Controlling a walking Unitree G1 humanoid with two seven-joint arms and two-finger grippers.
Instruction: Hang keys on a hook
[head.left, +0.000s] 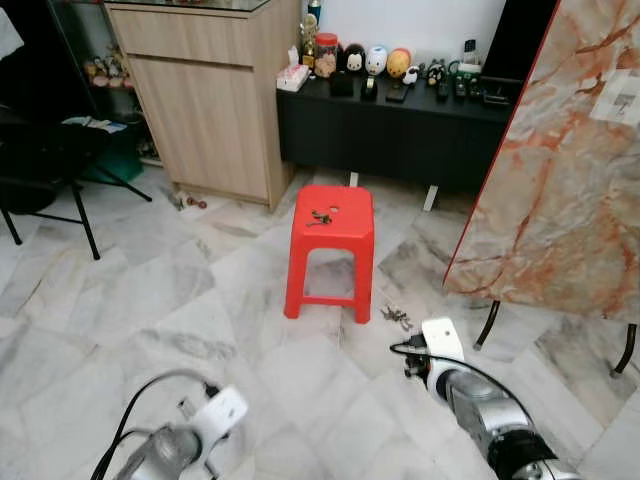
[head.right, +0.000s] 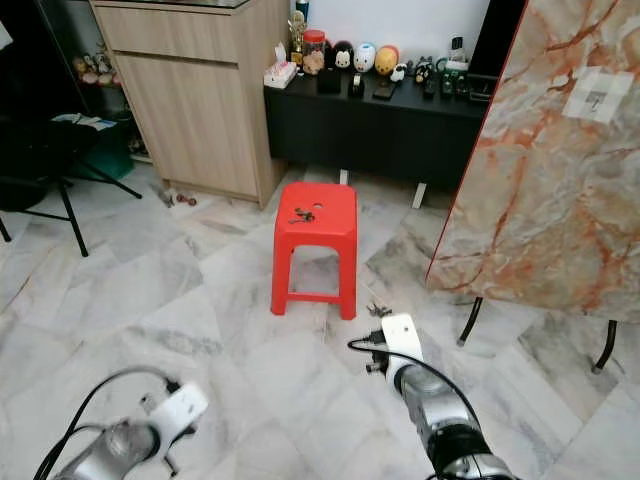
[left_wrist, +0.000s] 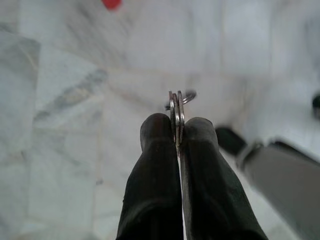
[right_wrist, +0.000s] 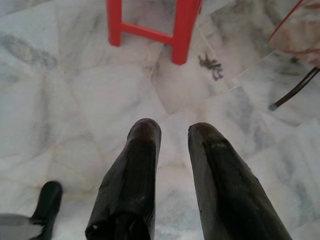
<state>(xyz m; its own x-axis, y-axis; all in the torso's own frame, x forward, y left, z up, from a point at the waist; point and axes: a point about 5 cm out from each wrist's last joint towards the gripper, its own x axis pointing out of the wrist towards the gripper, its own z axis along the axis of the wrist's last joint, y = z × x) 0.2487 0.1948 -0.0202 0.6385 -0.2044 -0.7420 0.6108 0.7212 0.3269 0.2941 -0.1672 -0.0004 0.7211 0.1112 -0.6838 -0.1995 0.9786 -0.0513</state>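
Keys are pinched edge-on between the tips of the left claw, whose two black fingers are closed flat against the metal; a small ring projects just beyond the tips. The left claw hangs low over the marble floor, at the robot's left side. The right claw holds nothing: its fingers stand apart, pointed at the floor in front of the red stool.

Two other bunches lie in the scene: one on the stool's seat, and one on the floor just beside the stool's right front leg. No hook can be made out in any view.

Risks, as judged from this frame:
- The hold is shallow, at the very fingertips. A jolt while walking could let the keys rotate or slip out.
- The ring sits close to the fingertips and is small, so it may miss a hook or catch on a finger.
- The stool and the legs of the marble-patterned panel stand in the way ahead and could be struck.
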